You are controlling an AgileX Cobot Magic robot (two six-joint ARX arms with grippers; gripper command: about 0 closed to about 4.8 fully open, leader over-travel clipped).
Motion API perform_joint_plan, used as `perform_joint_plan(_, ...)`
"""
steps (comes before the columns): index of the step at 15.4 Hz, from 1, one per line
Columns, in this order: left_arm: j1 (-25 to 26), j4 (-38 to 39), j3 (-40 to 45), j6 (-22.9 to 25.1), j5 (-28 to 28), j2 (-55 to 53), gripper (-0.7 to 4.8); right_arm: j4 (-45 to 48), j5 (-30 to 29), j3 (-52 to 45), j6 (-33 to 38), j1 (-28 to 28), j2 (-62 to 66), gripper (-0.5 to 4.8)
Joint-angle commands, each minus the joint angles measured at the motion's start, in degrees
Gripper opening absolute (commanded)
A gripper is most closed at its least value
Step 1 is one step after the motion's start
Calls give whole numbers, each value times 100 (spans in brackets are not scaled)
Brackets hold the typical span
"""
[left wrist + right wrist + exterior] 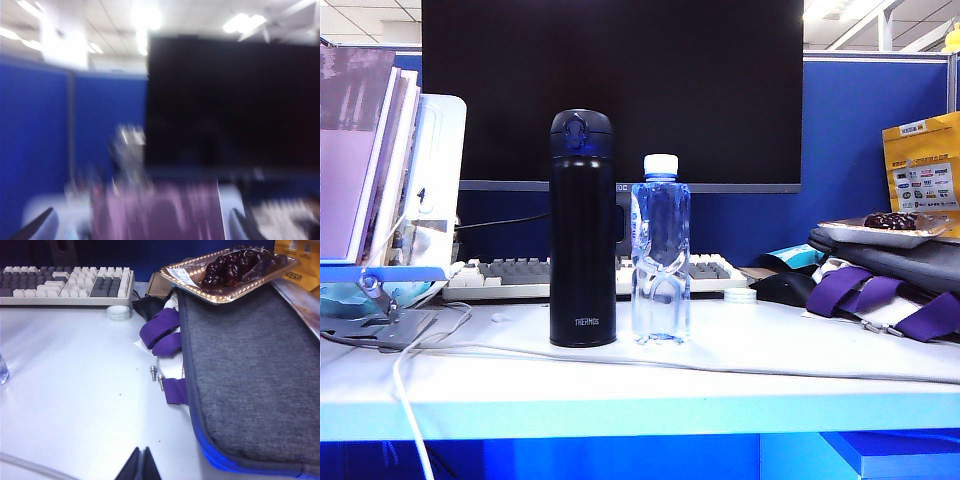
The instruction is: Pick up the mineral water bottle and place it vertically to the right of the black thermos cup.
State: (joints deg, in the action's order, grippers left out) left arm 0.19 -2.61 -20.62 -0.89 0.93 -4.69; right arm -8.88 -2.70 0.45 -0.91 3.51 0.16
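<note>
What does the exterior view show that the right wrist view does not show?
Only the exterior view: the black thermos cup with the mineral water bottle upright to its right, and the monitor. Only the right wrist view: the shut right gripper above the white table. Both share the keyboard, the grey bag and the tray of dark fruit.

- Left gripper (142, 227): two dark, tapered fingertips (35, 226), blurred, set wide apart.
- Right gripper (140, 465): two black wedge-shaped fingertips (131, 467), matte, pressed together to a point.
</note>
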Motion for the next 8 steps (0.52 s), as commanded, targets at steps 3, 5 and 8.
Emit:
perform_joint_plan(3, 7, -186, 1147, -153, 35, 459, 479, -28, 2, -15, 4, 9, 0, -1)
perform_joint_plan(5, 4, -177, 1410, -151, 52, 459, 479, -31, 2, -15, 4, 7, 0, -1)
perform_joint_plan(8, 2, -76, 1698, -149, 92, 459, 479, -31, 2, -15, 4, 4, 0, -1)
